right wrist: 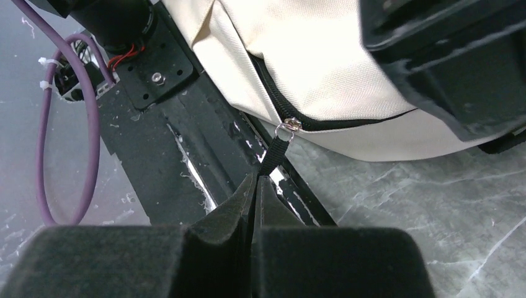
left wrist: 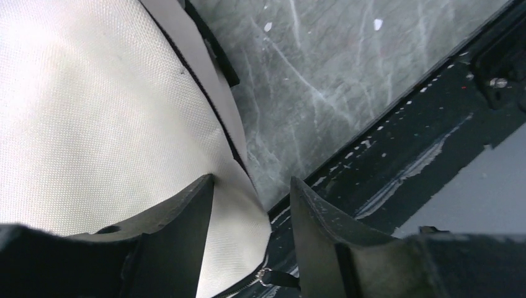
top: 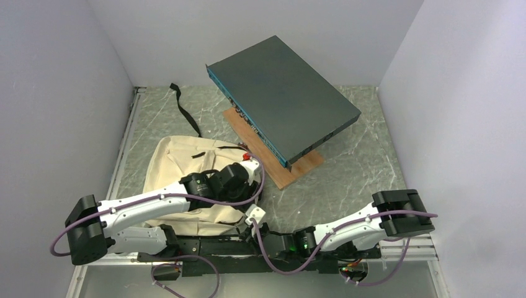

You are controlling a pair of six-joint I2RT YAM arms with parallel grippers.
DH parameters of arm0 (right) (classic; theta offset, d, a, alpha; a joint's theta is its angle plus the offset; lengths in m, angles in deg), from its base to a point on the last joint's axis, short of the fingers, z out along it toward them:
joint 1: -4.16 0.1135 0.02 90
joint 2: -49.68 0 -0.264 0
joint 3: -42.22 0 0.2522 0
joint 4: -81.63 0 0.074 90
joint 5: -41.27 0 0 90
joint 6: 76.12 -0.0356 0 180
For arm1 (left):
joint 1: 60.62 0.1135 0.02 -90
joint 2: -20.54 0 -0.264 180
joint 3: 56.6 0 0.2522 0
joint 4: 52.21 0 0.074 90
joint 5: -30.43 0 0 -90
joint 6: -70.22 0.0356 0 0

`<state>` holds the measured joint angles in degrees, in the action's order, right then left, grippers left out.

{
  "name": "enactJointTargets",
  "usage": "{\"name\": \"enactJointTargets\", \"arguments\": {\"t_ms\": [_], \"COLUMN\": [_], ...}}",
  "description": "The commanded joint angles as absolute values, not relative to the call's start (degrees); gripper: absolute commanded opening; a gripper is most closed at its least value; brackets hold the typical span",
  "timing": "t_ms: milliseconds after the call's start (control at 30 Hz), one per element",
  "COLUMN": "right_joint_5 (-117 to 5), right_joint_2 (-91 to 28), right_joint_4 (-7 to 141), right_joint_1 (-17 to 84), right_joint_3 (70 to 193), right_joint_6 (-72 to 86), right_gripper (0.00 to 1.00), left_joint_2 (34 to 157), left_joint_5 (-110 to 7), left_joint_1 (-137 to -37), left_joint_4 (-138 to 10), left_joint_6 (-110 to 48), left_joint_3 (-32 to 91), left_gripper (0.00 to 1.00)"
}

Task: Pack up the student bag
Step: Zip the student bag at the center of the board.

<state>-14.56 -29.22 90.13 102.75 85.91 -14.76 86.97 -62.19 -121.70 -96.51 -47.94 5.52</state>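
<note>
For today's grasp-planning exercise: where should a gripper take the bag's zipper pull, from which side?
Pinch the flat black strap tab below the metal ring, coming from opposite the student bag. It juts clear of the fabric; the right gripper holds it so.

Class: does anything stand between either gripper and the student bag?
Nothing visible. The right gripper is shut on the black zipper pull; the open left gripper sits at the student bag's corner.
</note>
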Motion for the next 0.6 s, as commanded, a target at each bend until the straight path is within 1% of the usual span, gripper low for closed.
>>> {"name": "enactJointTargets", "arguments": {"t_ms": [0, 67, 133, 167, 233, 300, 367, 400, 467, 567], "right_joint_5": [-13.19, -12.78, -12.21, -11.99, -11.30, -10.88, -10.17, -9.83, -9.06, -7.97], "right_joint_2": [-28.34, -28.66, -29.00, -29.12, -29.31, -29.60, -30.05, -30.31, -30.96, -31.43], "right_joint_4": [90.40, 90.30, 90.49, 90.66, 90.17, 89.47, 88.21, 87.46, 85.70, 84.34], "right_joint_1": [103.48, 103.43, 103.48, 103.48, 103.48, 103.47, 103.43, 103.39, 103.40, 103.03], "right_joint_3": [85.46, 85.59, 85.41, 85.34, 85.48, 85.87, 86.69, 87.16, 88.11, 88.75], "right_joint_6": [-17.45, -17.62, -18.27, -18.51, -19.20, -19.51, -19.75, -19.71, -19.84, -20.66], "right_gripper": [0.00, 0.00, 0.00, 0.02, 0.14, 0.31, 0.42, 0.47, 0.56, 0.61], "left_joint_2": [86.93, 86.45, 85.84, 85.62, 85.58, 85.70, 85.83, 85.79, 85.63, 84.93], "left_joint_5": [-66.93, -67.83, -68.73, -69.09, -69.11, -67.98, -66.91, -66.40, -65.63, -64.76], "left_joint_1": [-122.67, -122.67, -122.67, -122.67, -122.67, -122.67, -122.67, -122.67, -122.67, -122.67], "left_joint_4": [-93.42, -93.49, -93.45, -93.54, -93.82, -93.60, -93.19, -92.91, -92.40, -92.19], "left_joint_6": [-48.89, -49.06, -48.81, -48.79, -48.34, -47.66, -47.56, -47.53, -47.49, -47.73], "left_joint_3": [2.84, 2.09, 1.30, 0.92, 0.97, 1.18, 1.37, 1.37, 1.29, 1.45], "left_gripper": [0.51, 0.43, 0.38, 0.35, 0.24, 0.11, 0.02, 0.00, 0.00, 0.00]}}
